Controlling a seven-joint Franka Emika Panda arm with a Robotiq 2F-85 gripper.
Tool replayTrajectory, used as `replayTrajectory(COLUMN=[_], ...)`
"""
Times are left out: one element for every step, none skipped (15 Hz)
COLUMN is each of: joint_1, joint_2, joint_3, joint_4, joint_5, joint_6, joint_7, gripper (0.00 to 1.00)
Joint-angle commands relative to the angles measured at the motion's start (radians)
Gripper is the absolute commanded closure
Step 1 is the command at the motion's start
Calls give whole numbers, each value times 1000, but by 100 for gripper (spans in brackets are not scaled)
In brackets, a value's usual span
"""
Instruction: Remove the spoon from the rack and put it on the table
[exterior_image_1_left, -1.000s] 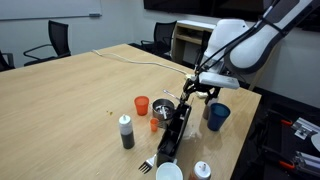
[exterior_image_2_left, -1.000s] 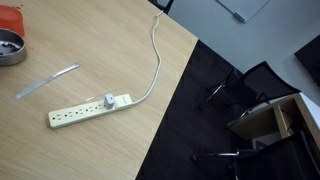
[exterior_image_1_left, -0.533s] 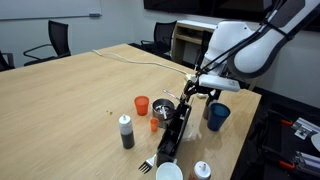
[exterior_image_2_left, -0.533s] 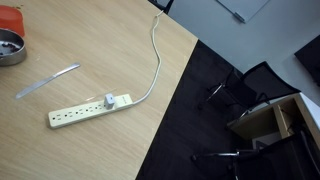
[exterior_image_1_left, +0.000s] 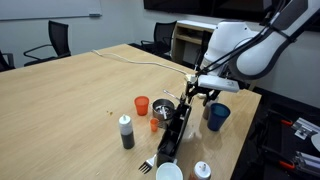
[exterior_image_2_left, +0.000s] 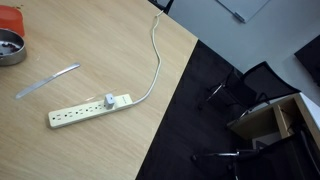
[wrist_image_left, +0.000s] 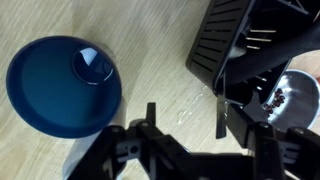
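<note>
Above the tabletop (exterior_image_1_left: 70, 90), between two items: hand (wrist_image_left: 186, 122), fingers (wrist_image_left: 150, 116) set well apart, nothing held, bare wood grain showing in the gap. To one side in the wrist view, a blue cup (wrist_image_left: 63, 85), upright and seen from above; to the other side, the end of the black slotted rack (wrist_image_left: 235, 45), with a shiny metal surface just past it at the frame edge. In an exterior view the rack (exterior_image_1_left: 176, 130) lies flat on the tabletop near its edge, running lengthwise from under the hand toward the camera. The spoon cannot be made out in the rack at this size. Beside the rack: metal bowl (exterior_image_1_left: 163, 108), orange cup (exterior_image_1_left: 142, 104), black bottle with white cap (exterior_image_1_left: 127, 131), all upright. At the rack's near end: fork (exterior_image_1_left: 148, 165), white cup (exterior_image_1_left: 168, 171). Elsewhere on the tabletop, in an exterior view: cream power strip (exterior_image_2_left: 90, 110) with white cable (exterior_image_2_left: 157, 50), and a flat silver utensil (exterior_image_2_left: 47, 80) near it, type uncertain.
</note>
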Motion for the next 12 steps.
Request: replayTrajectory(joint_1=[0, -1, -2, -2, -4, -7, -9, -12, -13, -14, -16, -15], joint_2=[14, 16, 18, 20, 21, 24, 27, 30, 33, 33, 34, 34], joint_3=[10, 12, 15, 16, 21, 26, 31, 37, 39, 44, 48, 49], joint_4=[13, 16, 19, 22, 24, 26, 28, 31, 35, 40, 42, 44], joint_5=[0, 0, 2, 3, 8, 14, 20, 25, 29, 34, 37, 37], joint_6=[18, 17, 17, 15, 15, 13, 11, 8, 9, 8, 6, 5], joint_7=[8, 6, 4, 3, 0, -4, -7, -13, -15, -19, -21, -22], gripper=[57, 64, 71, 78, 84, 92, 94, 92, 94, 89, 86, 87])
